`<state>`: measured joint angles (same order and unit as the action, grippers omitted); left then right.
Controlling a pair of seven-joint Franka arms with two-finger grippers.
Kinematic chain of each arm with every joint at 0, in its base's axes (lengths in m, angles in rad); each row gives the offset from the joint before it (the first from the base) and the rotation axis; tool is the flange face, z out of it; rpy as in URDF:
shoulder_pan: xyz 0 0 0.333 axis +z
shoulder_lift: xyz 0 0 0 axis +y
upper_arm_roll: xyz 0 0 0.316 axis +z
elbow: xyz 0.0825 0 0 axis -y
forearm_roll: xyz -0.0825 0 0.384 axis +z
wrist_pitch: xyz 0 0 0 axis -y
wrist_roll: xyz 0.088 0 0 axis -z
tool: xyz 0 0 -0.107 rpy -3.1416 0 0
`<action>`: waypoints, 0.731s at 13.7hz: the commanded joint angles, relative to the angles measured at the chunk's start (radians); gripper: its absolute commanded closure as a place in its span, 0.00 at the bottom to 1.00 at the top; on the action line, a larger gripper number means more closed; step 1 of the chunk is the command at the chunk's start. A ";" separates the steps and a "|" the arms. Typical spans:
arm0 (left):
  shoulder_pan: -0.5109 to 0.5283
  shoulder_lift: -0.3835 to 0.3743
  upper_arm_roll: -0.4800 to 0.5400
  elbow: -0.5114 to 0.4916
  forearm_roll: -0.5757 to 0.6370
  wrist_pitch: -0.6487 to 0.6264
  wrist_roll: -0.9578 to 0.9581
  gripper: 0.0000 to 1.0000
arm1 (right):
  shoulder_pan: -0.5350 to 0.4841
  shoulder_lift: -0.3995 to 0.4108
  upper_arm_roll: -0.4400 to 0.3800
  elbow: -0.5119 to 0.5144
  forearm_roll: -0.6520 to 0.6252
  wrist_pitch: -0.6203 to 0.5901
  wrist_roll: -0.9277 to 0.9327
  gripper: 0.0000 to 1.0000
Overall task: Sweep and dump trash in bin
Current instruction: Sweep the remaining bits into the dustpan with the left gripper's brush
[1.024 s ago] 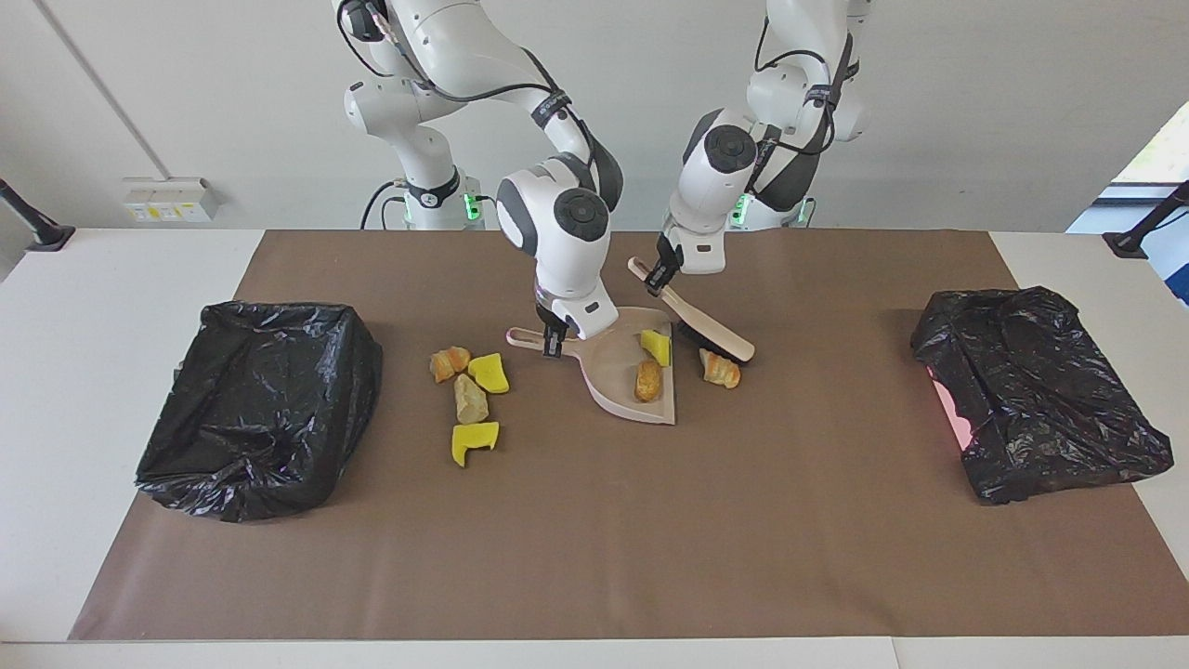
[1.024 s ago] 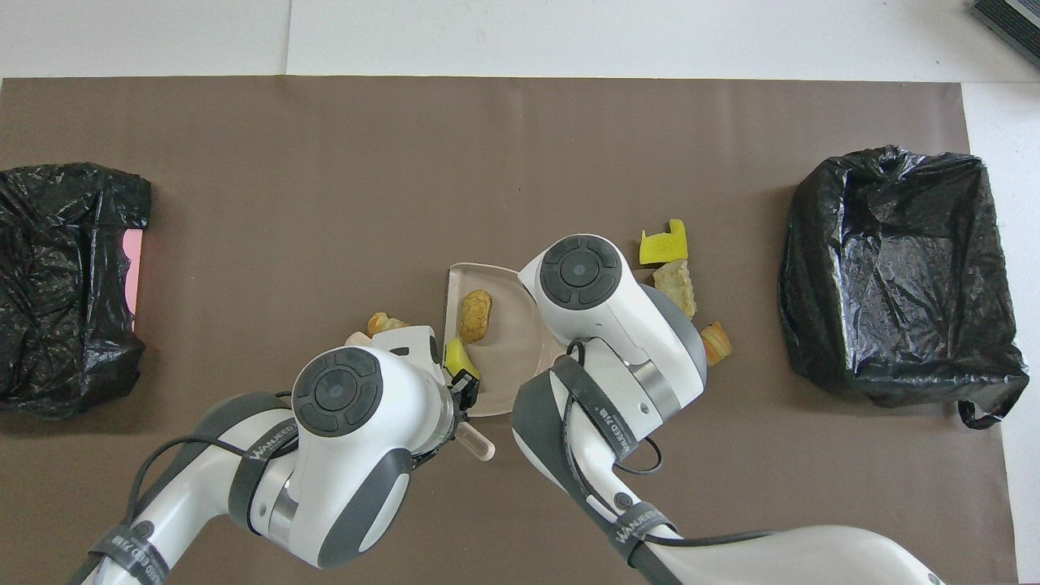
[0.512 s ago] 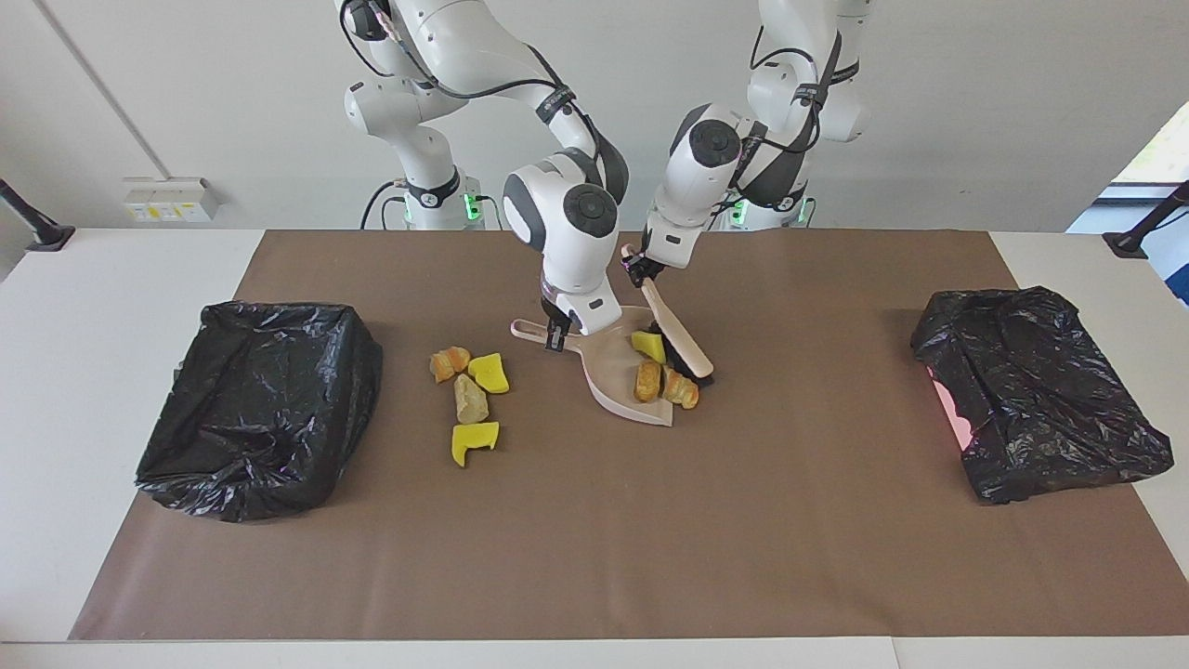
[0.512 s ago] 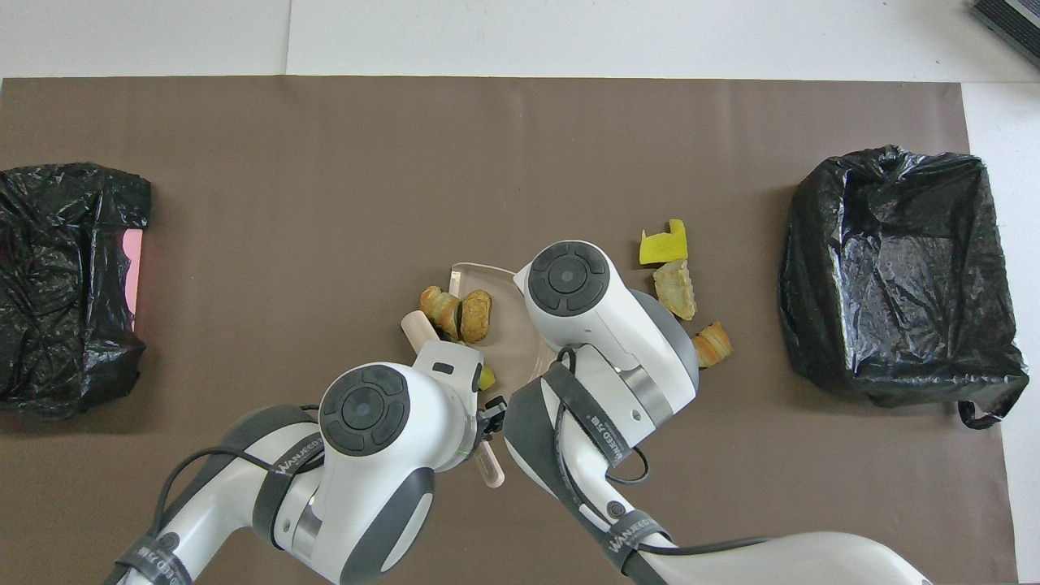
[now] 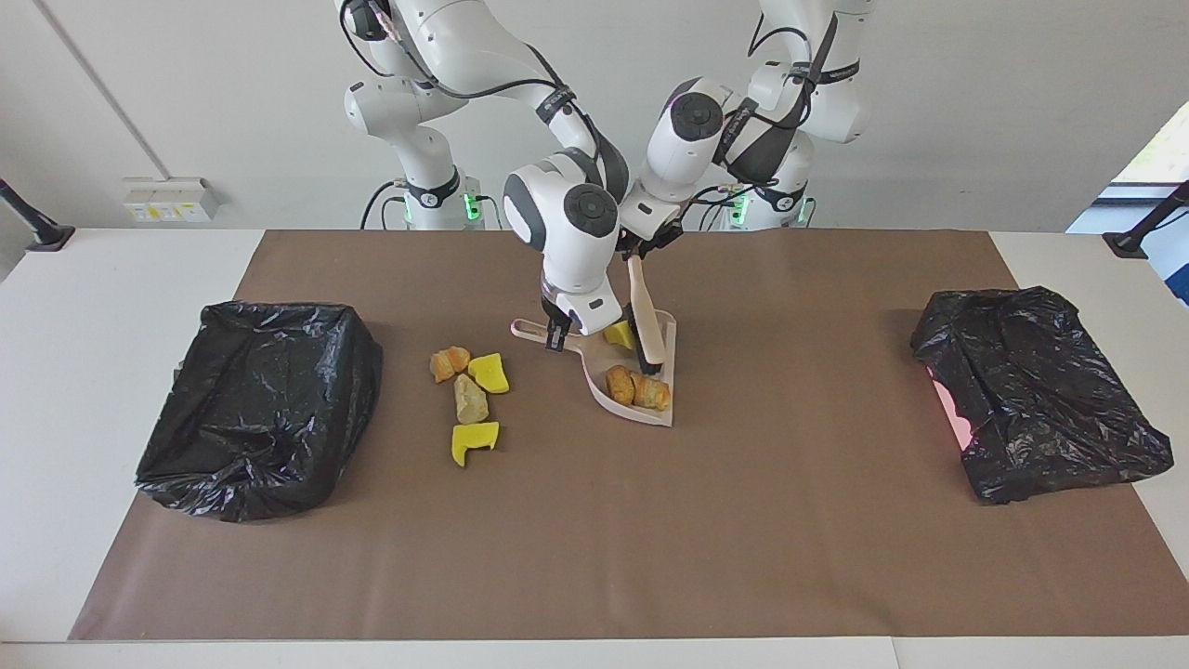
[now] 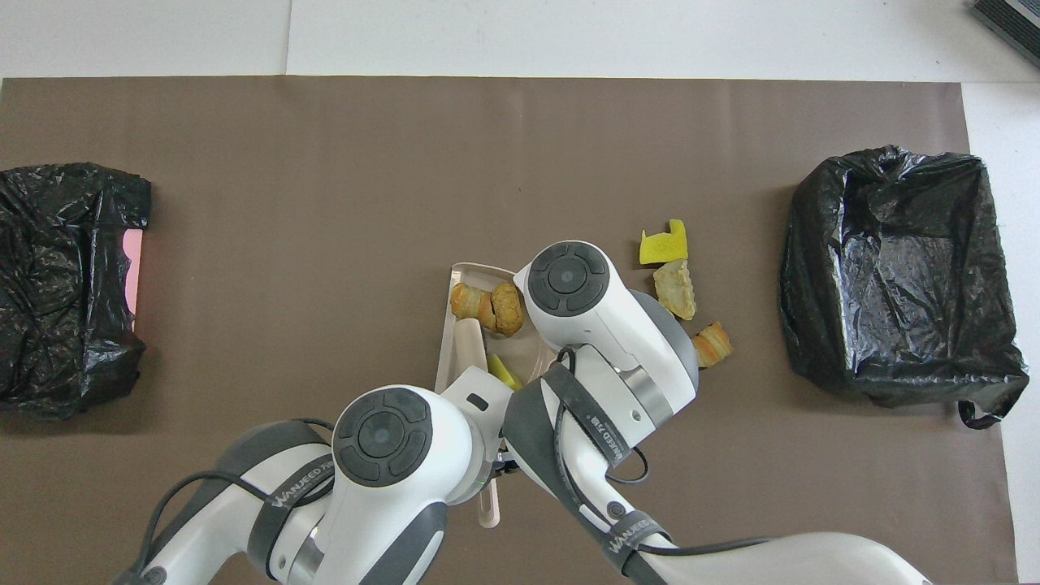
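Our right gripper (image 5: 555, 336) is clamped on the thin handle of the beige plastic dustpan (image 5: 672, 348), and our left gripper (image 5: 635, 253) pinches the pale wooden handle of the brush (image 5: 645, 321), whose dark bristles rest inside the pan. Three pieces of trash (image 5: 637, 387) lie in the pan: two lumpy tan-orange bread-like chunks and a yellow foam wedge. Four more pieces (image 5: 471, 395), foam and bread-like, sit on the matte brown mat (image 5: 576, 530), between the pan and the open, crinkled black-lined bin (image 5: 265, 395) at our right arm's end.
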<state>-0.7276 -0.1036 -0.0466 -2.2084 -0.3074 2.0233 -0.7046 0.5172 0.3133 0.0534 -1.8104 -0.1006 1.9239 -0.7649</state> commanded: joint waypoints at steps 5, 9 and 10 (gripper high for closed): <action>0.005 -0.073 0.008 0.055 0.108 -0.198 0.063 1.00 | -0.006 -0.003 0.005 -0.001 -0.010 0.004 0.024 1.00; 0.031 -0.073 0.014 0.055 0.207 -0.216 0.037 1.00 | -0.008 -0.003 0.005 -0.001 -0.010 0.004 0.021 1.00; 0.033 -0.074 0.014 0.049 0.230 -0.215 0.021 1.00 | -0.008 -0.003 0.005 -0.001 -0.010 0.006 0.019 1.00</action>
<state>-0.7090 -0.1664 -0.0263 -2.1648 -0.1211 1.8336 -0.6599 0.5172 0.3134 0.0520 -1.8119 -0.1007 1.9242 -0.7616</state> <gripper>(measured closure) 0.727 0.678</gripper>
